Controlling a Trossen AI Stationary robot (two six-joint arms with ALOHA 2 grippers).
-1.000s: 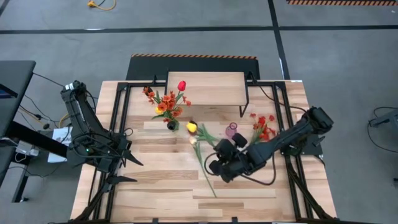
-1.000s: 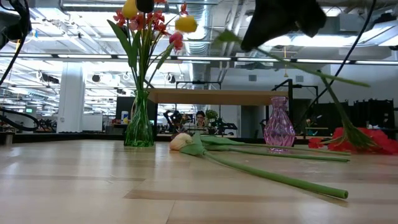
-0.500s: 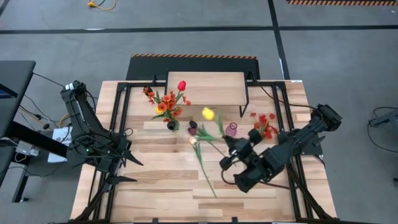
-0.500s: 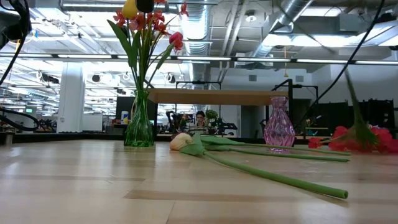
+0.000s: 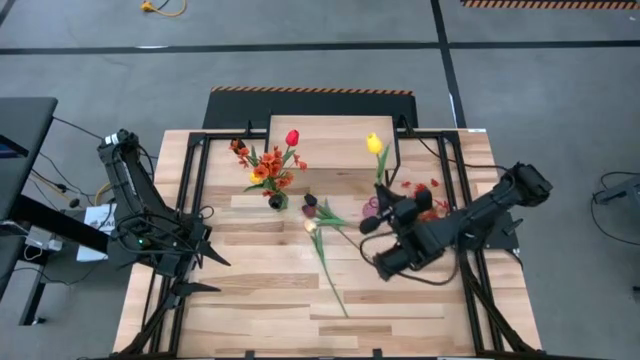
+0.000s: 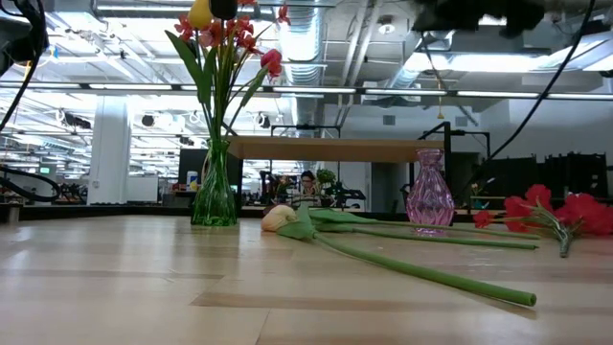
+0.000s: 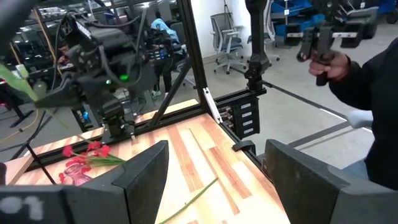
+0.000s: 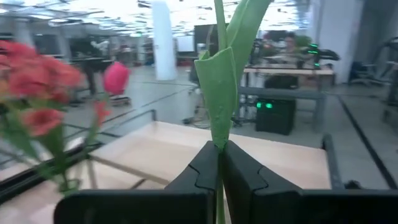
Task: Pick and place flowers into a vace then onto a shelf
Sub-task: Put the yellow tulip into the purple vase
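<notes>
Your right gripper has its fingers clamped together on the yellow tulip, stem rising between them, bloom over the shelf. Your left gripper waits with fingers apart, nothing between them.

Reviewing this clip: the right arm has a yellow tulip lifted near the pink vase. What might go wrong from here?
The right gripper pinches only the thin stem of the yellow tulip, so it may swing or slip. The pink vase has a narrow neck and looks light; a missed insertion might tip it. Red flowers lie beside that vase and could get dragged. The left gripper waits open, away from the vases.
</notes>
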